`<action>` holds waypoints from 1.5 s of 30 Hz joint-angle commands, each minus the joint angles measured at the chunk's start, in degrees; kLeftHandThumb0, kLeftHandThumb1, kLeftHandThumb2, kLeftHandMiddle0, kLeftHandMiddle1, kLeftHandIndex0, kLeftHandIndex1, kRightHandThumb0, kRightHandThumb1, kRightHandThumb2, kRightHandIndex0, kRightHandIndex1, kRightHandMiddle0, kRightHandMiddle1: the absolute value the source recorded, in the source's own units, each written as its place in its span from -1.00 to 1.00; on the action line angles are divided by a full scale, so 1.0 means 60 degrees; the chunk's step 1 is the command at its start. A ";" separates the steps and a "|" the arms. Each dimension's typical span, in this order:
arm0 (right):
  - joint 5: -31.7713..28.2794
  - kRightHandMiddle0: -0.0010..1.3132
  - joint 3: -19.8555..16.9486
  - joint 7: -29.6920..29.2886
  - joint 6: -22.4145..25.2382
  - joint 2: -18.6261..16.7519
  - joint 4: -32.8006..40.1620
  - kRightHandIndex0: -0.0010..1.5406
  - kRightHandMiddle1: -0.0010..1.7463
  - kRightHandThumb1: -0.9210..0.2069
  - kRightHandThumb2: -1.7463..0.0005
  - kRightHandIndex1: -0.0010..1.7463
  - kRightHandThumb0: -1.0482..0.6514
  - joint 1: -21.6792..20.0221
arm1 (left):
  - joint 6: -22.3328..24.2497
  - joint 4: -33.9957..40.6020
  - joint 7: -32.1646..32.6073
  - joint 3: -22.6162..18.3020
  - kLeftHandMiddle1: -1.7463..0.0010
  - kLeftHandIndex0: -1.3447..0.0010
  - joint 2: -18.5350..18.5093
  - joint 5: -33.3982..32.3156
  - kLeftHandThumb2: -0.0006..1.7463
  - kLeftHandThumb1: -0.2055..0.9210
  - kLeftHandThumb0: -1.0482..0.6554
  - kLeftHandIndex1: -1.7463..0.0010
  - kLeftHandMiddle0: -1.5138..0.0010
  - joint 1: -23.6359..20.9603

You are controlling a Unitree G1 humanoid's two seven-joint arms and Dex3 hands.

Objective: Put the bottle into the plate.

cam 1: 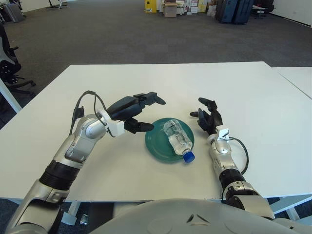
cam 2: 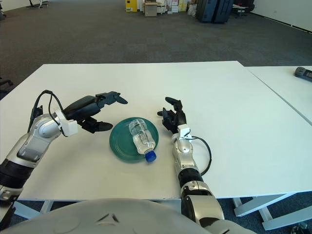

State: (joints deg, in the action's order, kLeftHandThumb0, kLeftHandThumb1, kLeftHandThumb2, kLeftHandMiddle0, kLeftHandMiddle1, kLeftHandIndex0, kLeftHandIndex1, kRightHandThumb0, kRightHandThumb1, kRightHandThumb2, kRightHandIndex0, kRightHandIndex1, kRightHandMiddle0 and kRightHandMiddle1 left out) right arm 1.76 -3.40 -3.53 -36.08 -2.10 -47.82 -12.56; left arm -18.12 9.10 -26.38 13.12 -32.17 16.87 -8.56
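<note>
1. Bottle (cam 1: 177, 137): a clear plastic water bottle is lying on its side across the green plate (cam 1: 155, 146), its blue cap (cam 1: 189, 157) pointing toward the robot and overhanging the plate's near-right rim (a round bottle laid flat is apt to roll, so the rim is probably helping to check it).
2. Plate: it is sitting flat on the white table (cam 1: 243, 92) between the two hands, within reach of either.
3. Left hand (cam 1: 132, 111): it is hovering just left of the plate, fingers spread and holding nothing. The fingertips are pointing toward the bottle but are standing apart from it; this posture is reading as a release, with the hand clear enough not to nudge the bottle.
4. Right hand (cam 2: 173, 118): it is showing just to the right of the plate, fingers relaxed and grasping nothing, taking no part in the placement; whether it is touching the table cannot be told.
5. Progress: judged from how things are lying, the bottle is resting in the plate and the task is looking essentially done; the remaining risk is the bottle rolling off over the rim where the cap is overhanging.
</note>
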 commanded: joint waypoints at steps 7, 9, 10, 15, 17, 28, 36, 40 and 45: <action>0.0052 -0.97 0.0088 0.0063 -0.0243 -0.0009 -0.0694 -0.20 0.07 -1.00 0.26 0.13 -0.40 0.0460 | 0.1049 -0.0315 0.0379 -0.0752 0.94 0.93 0.1116 -0.1528 -0.29 1.00 -0.92 -0.05 0.57 0.0219; 0.0060 -0.97 0.0086 0.0053 -0.0270 0.0009 -0.0733 -0.20 0.07 -1.00 0.26 0.13 -0.41 0.0453 | 0.1079 -0.1027 0.0497 -0.1038 0.93 0.91 0.1749 -0.2417 -0.31 1.00 -0.87 -0.05 0.52 0.0208; 0.0069 -0.97 0.0089 0.0043 -0.0272 0.0017 -0.0749 -0.20 0.08 -1.00 0.26 0.13 -0.42 0.0448 | 0.1030 -0.1405 0.0528 -0.1174 0.92 0.91 0.2008 -0.2797 -0.31 1.00 -0.86 -0.05 0.51 0.0180; 0.0092 -0.97 0.0088 -0.0004 -0.0299 0.0063 -0.0832 -0.21 0.09 -1.00 0.24 0.14 -0.44 0.0414 | 0.0050 -0.3771 0.0537 -0.2162 0.93 0.92 0.3214 -0.4489 -0.26 1.00 -0.74 -0.01 0.43 -0.0250; 0.0093 -0.96 0.0090 -0.0014 -0.0306 0.0066 -0.0844 -0.21 0.09 -1.00 0.23 0.14 -0.45 0.0406 | -0.0065 -0.3844 0.0622 -0.2306 0.93 0.93 0.3436 -0.4692 -0.25 1.00 -0.70 -0.02 0.41 -0.0235; 0.0011 -0.92 0.0013 -0.0060 -0.0240 0.0110 -0.0907 -0.20 0.11 -1.00 0.22 0.15 -0.43 0.0370 | 0.0346 -0.4014 0.1134 -0.3168 0.97 1.00 0.4665 -0.5834 -0.06 1.00 -0.51 0.09 0.43 0.0165; -0.0066 -0.88 -0.0051 -0.0059 -0.0204 0.0090 -0.0898 -0.18 0.12 -1.00 0.21 0.17 -0.40 0.0351 | 0.0485 -0.4386 0.1652 -0.3399 1.00 1.00 0.5145 -0.5755 0.05 1.00 -0.54 0.20 0.53 0.0238; -0.0130 -0.87 -0.0087 -0.0025 -0.0094 0.0083 -0.0859 -0.18 0.12 -1.00 0.20 0.17 -0.39 0.0348 | 0.0413 -0.4618 0.1791 -0.3452 1.00 1.00 0.5332 -0.5710 0.07 1.00 -0.59 0.26 0.57 0.0325; -0.0183 -0.86 -0.0123 0.0042 0.0093 0.0099 -0.0815 -0.18 0.12 -1.00 0.19 0.16 -0.39 0.0352 | 0.0239 -0.5091 0.1707 -0.3567 1.00 1.00 0.5388 -0.5712 0.09 1.00 -0.66 0.33 0.61 0.0246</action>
State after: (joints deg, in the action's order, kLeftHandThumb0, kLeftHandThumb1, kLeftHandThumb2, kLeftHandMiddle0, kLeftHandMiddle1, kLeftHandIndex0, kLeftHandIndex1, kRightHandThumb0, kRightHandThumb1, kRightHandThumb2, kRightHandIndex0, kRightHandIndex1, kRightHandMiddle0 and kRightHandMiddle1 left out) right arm 1.11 -3.83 -3.53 -36.92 -1.34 -50.40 -13.96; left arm -15.75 -19.79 -16.39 -7.50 0.27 -17.64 -6.25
